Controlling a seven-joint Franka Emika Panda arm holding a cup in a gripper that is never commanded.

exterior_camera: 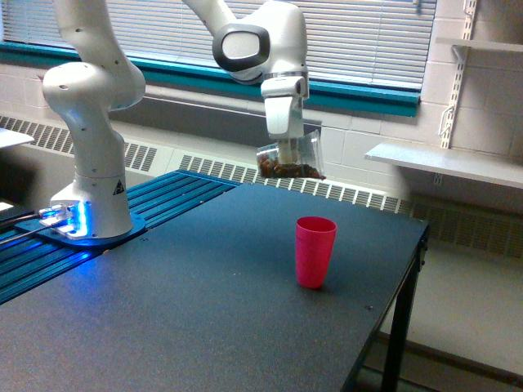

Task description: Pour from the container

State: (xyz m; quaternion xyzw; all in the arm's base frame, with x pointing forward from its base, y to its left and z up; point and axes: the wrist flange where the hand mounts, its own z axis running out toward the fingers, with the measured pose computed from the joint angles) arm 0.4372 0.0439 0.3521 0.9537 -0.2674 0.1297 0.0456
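The clear cup (290, 159) hangs in the air above the table (204, 302), tilted over on its side w/ its mouth toward the exterior view's right. Dark reddish-brown bits lie along its lower wall. It sits up and to the exterior view's left of the pink cup (315, 251), well apart from it, not over its mouth.

The gripper (286, 149) comes down from above and its fingers are closed on the clear cup, clamped at about mid-wall; the fingertips themselves are small and partly hidden behind the plastic, so exact contact can't be made out.

The pink cup stands upright on the table, open end up, toward the table's far edge on the exterior view's right. Can't tell if anything is inside it.

The arm (245, 41) is white, w/ a grey-capped joint right above the wrist. Its base (90, 180) stands at the exterior view's left on a blue ribbed platform (163, 196), w/ a blue light glowing at the foot.

The table top is dark and speckled, w/ a black leg showing at the lower right of the exterior view. Behind: window blinds (368, 33) over a teal sill, a long heater grille (286, 184) along the wall, and a white shelf (445, 163) at the exterior view's right.
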